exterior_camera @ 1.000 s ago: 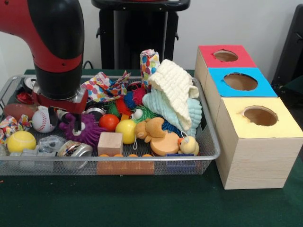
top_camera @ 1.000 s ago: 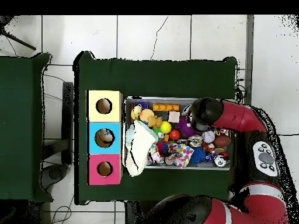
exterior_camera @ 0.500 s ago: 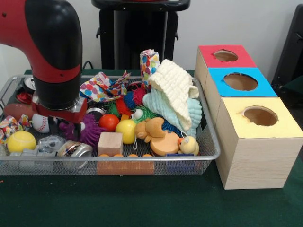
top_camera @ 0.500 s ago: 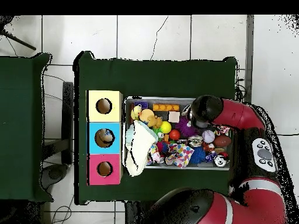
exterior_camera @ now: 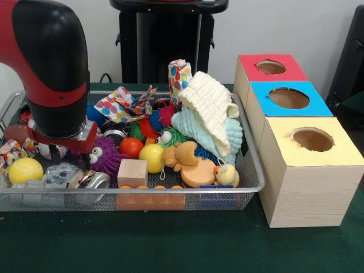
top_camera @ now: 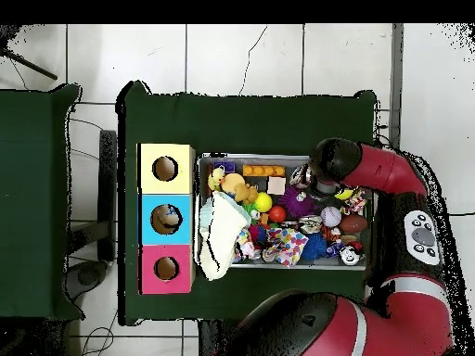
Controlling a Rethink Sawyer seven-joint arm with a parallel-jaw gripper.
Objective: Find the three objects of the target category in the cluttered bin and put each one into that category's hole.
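On the green table (exterior_camera: 170,250) a wire mesh bin (exterior_camera: 253,182) sits just beside a row of 3 wooden boxes, and everything here is placed against that bin. The yellow-topped box (exterior_camera: 310,170) stands next to the bin's front corner, the blue-topped box (exterior_camera: 290,98) behind it and the red-topped box (exterior_camera: 271,67) farthest back; each has 1 round hole in its lid, and in the overhead view something pale lies inside the blue box's hole. The bin is heaped full. At its box end a cream knitted cloth (exterior_camera: 213,108) drapes over a pale green ribbed cloth (exterior_camera: 196,129), with a spotted fabric roll (exterior_camera: 180,74) standing behind them. Along the bin's front wall lie a yellow rubber duck (exterior_camera: 227,174), a brown plush toy (exterior_camera: 181,154), a wooden cube (exterior_camera: 132,172), a yellow ball (exterior_camera: 151,157) and a red-orange ball (exterior_camera: 131,147). Toward the bin's far end are a purple spiky toy (exterior_camera: 105,157) with googly eyes, a metal can (exterior_camera: 91,181), a tennis ball (exterior_camera: 25,169) and a baseball (exterior_camera: 50,151), partly hidden. The red and black arm (exterior_camera: 48,68) comes down over that far end, and its gripper (exterior_camera: 54,162) is low among the clutter between the tennis ball and the purple spiky toy; it is spread wide open.
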